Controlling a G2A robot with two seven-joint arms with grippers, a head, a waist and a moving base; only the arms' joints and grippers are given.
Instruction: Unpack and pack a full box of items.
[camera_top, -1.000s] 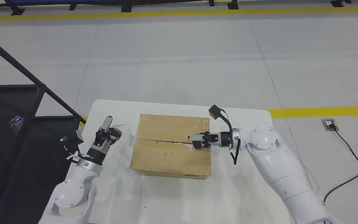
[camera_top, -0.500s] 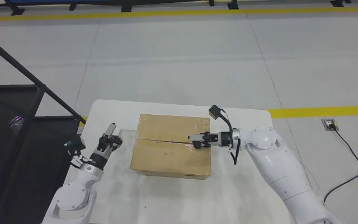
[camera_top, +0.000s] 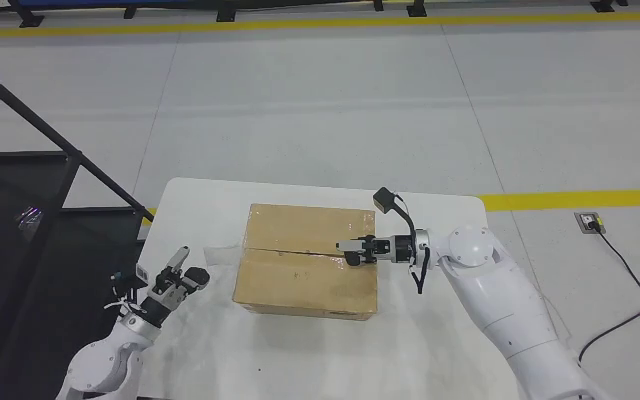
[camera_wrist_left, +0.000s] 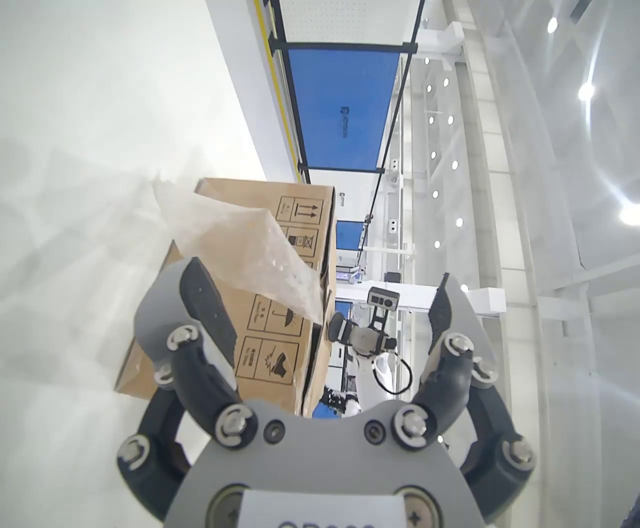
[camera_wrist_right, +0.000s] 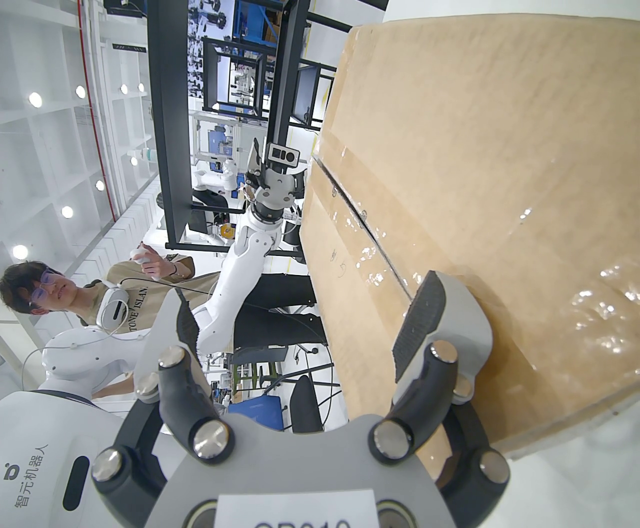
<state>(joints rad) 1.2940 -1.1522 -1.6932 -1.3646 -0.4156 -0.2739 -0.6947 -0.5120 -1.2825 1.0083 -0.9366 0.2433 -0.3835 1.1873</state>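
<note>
A closed brown cardboard box (camera_top: 308, 262) stands in the middle of the white table (camera_top: 430, 340), its top seam (camera_wrist_right: 360, 220) covered with glossy clear tape. My right gripper (camera_top: 350, 248) hovers open over the box top beside the seam, and one fingertip (camera_wrist_right: 425, 320) lies close to the cardboard (camera_wrist_right: 475, 175). My left gripper (camera_top: 178, 277) is open and holds nothing, low over the table to the left of the box. In the left wrist view this gripper (camera_wrist_left: 320, 305) faces the box's printed side (camera_wrist_left: 275, 320), where a loose strip of clear film (camera_wrist_left: 240, 245) sticks out.
A black frame and dark netting (camera_top: 50, 210) stand just off the table's left edge. Bare tabletop lies in front of the box. The floor behind carries a yellow line (camera_top: 560, 200).
My left gripper has pulled back from the box's left side toward the table's front left corner. The right gripper and the box have stayed put.
</note>
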